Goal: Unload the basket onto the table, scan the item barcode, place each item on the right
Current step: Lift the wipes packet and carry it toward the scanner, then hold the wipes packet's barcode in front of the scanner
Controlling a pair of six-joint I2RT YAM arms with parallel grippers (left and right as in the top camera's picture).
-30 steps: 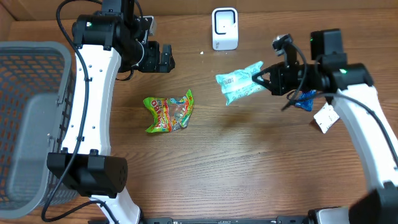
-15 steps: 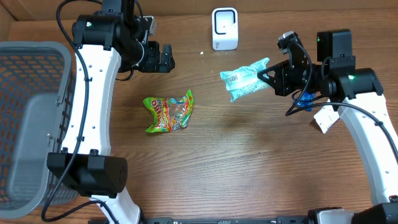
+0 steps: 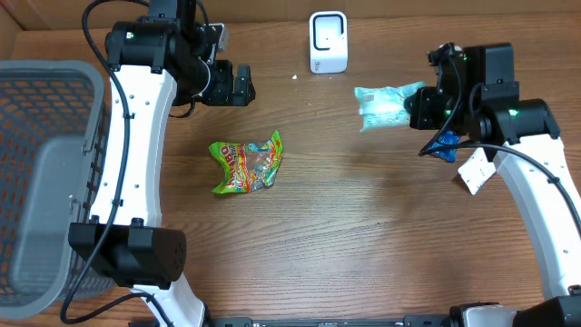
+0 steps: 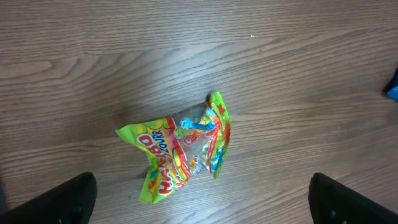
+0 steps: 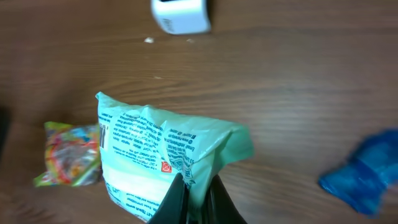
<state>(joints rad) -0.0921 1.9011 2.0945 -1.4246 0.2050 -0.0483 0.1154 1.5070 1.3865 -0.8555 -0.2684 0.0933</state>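
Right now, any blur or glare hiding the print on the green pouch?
Overhead: sharp, even light, no glare, but the green pouch is too small to read. Right wrist: print soft, slightly blurred; white scanner out of focus. Left wrist: crisp on the candy bag, pouch absent.

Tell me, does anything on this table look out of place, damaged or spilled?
Nothing looks broken. The candy bag lies crumpled and twisted on the table, and a white speck sits near the scanner. The right gripper pinches the mint-green packet by one edge only.
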